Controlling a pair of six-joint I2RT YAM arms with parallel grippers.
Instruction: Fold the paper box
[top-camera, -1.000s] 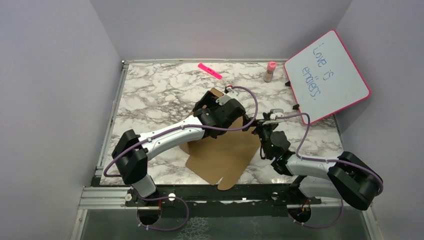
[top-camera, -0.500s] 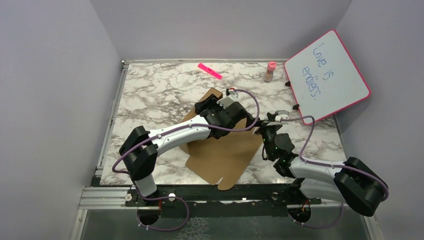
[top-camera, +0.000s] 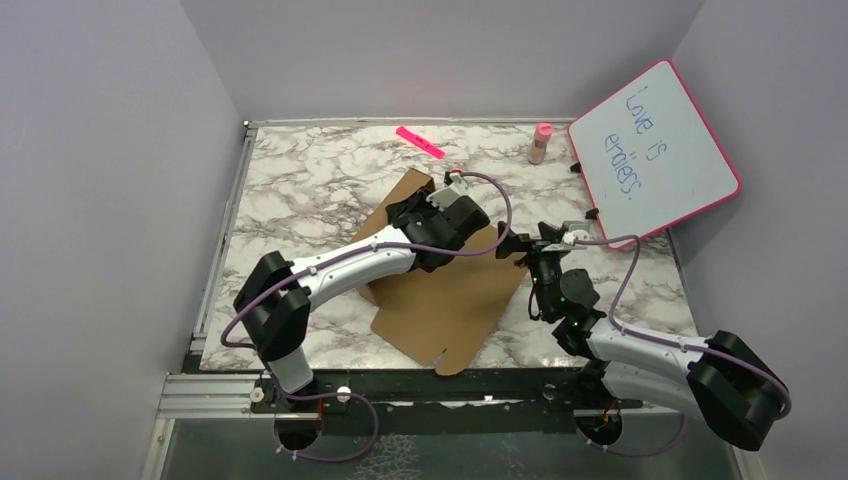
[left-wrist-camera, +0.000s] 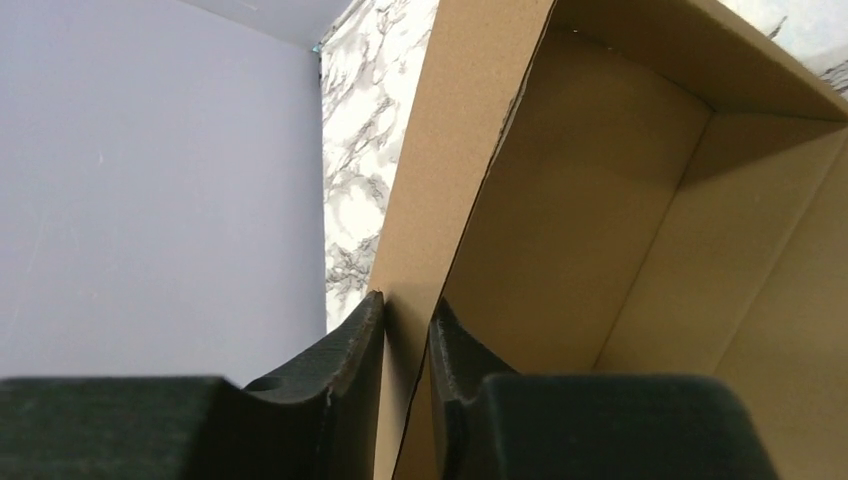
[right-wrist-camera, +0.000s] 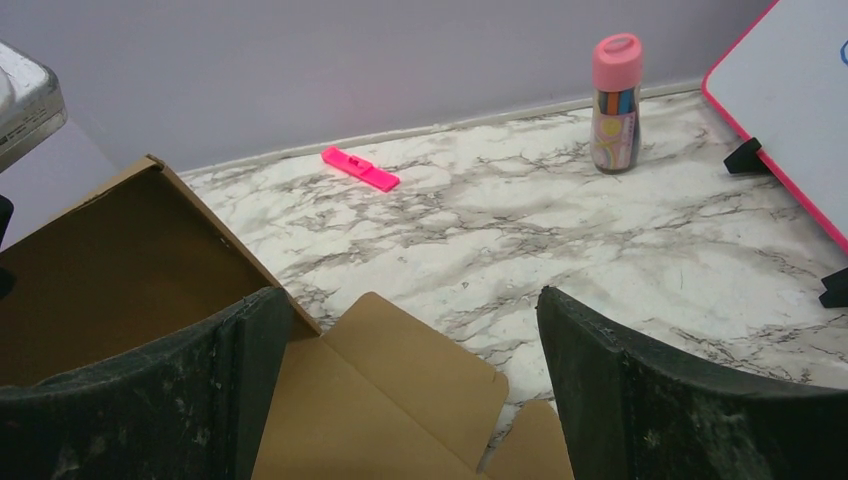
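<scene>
Box (top-camera: 450, 300) is lying in the middle of the counter (top-camera: 300, 190), only partly formed. Its wide flat panel is reaching toward the near edge, with a small tab sticking out at the near corner, while its far end is standing up as walls.

I am pinching one of those raised walls with my left tool (left-wrist-camera: 407, 310). One finger is pressing on the outer face and the other on the inner face, and the cardboard edge is running up between them. Through my left wrist camera, that wall is meeting two others and forming a shallow brown tray that is opening toward me.

I am keeping my right tool (right-wrist-camera: 407, 300) spread wide, gripping nothing. It is hovering just beside the box's right edge, above the counter. Between its fingers, flat flaps are lying on the marble, and a raised wall is standing to their left.

Behind the box, a pink strip (top-camera: 419, 141) is lying near the far edge of the counter. A pink-capped tube (top-camera: 540, 143) is standing upright to its right, well apart from the box. A whiteboard (top-camera: 655, 150) with a pink frame is leaning at the far right corner, carrying blue handwriting.
</scene>
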